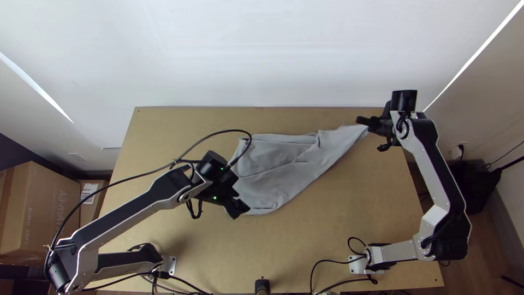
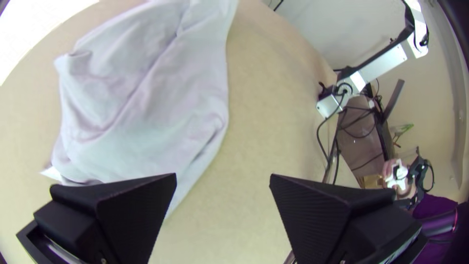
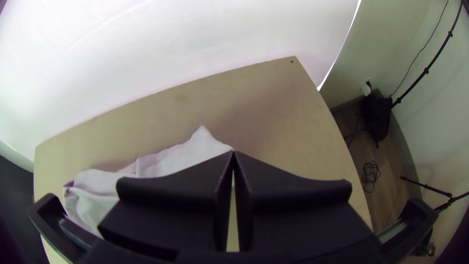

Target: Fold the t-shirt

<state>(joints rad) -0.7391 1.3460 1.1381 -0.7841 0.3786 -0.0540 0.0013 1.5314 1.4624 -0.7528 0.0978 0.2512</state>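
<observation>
Item under inspection: the t-shirt [image 1: 284,169], grey, lying across the centre of the top view, with one part drawn out towards the upper right. It is partly folded and creased, not squared. The right gripper [image 3: 233,153] has its fingers clenched and appears to be grasping the drawn-out corner. The left gripper [image 2: 223,182] has its fingers spread apart with no cloth between them, beside the lower left end of the garment.

Handling, as judged: light, soft and limp, not fragile; it will give no support of its own and is liable to wrinkle or drag if pulled from a single point. The advisable second hold is the lower left corner, near the left gripper, pinching all layers together; a shallow pinch could take only the top layer.

Edges and room: the far edge of the table [image 1: 371,218] runs just above the garment, leaving a narrow strip there. The right gripper is near the upper right corner of the tabletop, with little room to go outward. Bare wood extends through the lower centre and right, the better side for travel. The left arm's black cable [image 1: 240,130] loops over the garment's upper left part and could snag during a lift.
</observation>
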